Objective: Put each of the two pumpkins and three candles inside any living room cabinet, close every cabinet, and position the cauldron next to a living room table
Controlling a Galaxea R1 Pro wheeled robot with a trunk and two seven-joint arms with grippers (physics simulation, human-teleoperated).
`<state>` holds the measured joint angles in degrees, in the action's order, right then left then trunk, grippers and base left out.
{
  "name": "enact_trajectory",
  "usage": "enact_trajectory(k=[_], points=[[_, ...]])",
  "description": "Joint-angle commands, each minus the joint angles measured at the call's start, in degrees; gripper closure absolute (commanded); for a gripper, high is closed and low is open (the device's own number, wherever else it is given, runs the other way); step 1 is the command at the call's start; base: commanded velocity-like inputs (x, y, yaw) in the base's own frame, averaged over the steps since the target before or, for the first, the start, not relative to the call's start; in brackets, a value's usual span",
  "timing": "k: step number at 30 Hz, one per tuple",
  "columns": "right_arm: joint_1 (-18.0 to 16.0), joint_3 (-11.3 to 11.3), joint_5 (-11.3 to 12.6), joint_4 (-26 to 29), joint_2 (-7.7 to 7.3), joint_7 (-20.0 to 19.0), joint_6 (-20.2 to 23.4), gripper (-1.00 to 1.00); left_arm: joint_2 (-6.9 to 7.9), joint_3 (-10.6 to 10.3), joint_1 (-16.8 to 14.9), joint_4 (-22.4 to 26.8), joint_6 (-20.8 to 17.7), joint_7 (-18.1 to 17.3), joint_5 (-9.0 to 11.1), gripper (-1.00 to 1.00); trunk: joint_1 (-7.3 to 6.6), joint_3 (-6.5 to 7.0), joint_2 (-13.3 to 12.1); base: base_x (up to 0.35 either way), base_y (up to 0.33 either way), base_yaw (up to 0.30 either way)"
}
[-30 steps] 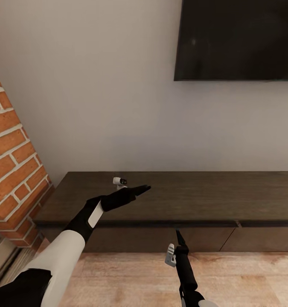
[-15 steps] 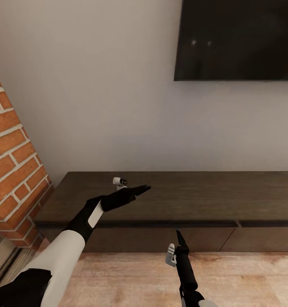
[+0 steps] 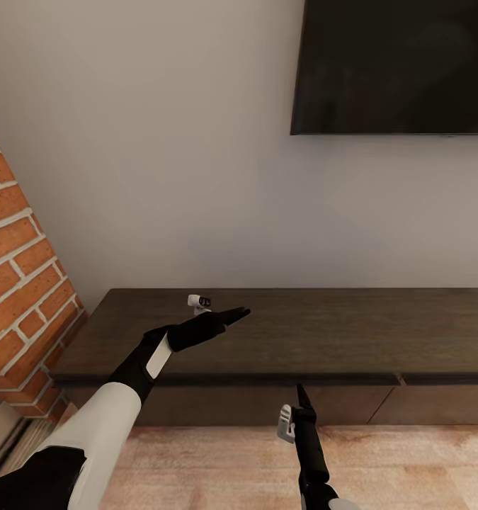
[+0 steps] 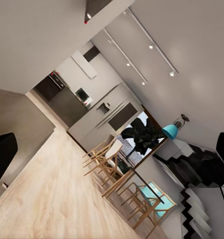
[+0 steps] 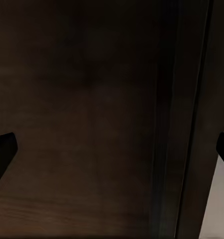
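The cabinet point(image 3: 323, 333) is a long, low dark-brown console against the white wall, with its drawers shut. My left gripper point(image 3: 235, 312) hovers above the left part of its top, open and empty; its fingertips point(image 4: 2, 154) stand wide apart in the left wrist view. My right gripper point(image 3: 300, 391) points at the upper edge of a drawer front point(image 3: 231, 405), open with nothing in it. The right wrist view looks closely at the dark wood point(image 5: 92, 99) between spread fingertips point(image 5: 2, 149). The pumpkins, candles and cauldron are out of view.
A black TV point(image 3: 394, 67) hangs on the wall above the cabinet. A red brick column point(image 3: 19, 283) stands at the left end. Light wood floor point(image 3: 210, 467) lies in front. The left wrist view looks across the room to a wooden dining table with chairs point(image 4: 127, 179).
The whole head view has shifted slightly, so the camera moved a little. Both arms keep the same pose and both grippers stay open.
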<state>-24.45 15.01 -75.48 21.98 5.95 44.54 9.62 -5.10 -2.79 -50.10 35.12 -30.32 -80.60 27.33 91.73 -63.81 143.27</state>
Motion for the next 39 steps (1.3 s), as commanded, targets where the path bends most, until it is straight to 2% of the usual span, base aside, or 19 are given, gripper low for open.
enact_trajectory(k=[1, 29, 30, 39], points=[[0.0, 0.0, 0.0, 0.0, -0.01, 0.0, 0.0, -1.0, 0.0, 0.0, 0.0, 0.0, 0.0, 0.0, 0.0, -1.0, 0.0, 0.0, 0.0, 0.019, 0.0, 0.0], [0.0, 0.1, 0.2, 0.0, -0.01, -0.1, 0.0, -1.0, 0.0, 0.0, 0.0, 0.0, 0.0, -0.1, 0.0, -1.0, 0.0, 0.0, 0.0, 0.04, 0.0, 0.0], [0.0, 0.0, 0.2, 0.0, -0.01, -0.1, 0.0, 1.0, 0.0, 0.0, 0.0, 0.0, 0.0, -0.1, 0.0, -1.0, 0.0, 0.0, 0.0, 0.0, 0.0, 0.0], [0.0, -0.1, 0.2, 0.1, 0.03, 0.0, 0.1, 1.0, 0.0, 0.0, 0.0, 0.0, 0.0, -0.1, 0.0, -1.0, 0.0, 0.0, 0.0, 0.0, 0.0, 0.0]])
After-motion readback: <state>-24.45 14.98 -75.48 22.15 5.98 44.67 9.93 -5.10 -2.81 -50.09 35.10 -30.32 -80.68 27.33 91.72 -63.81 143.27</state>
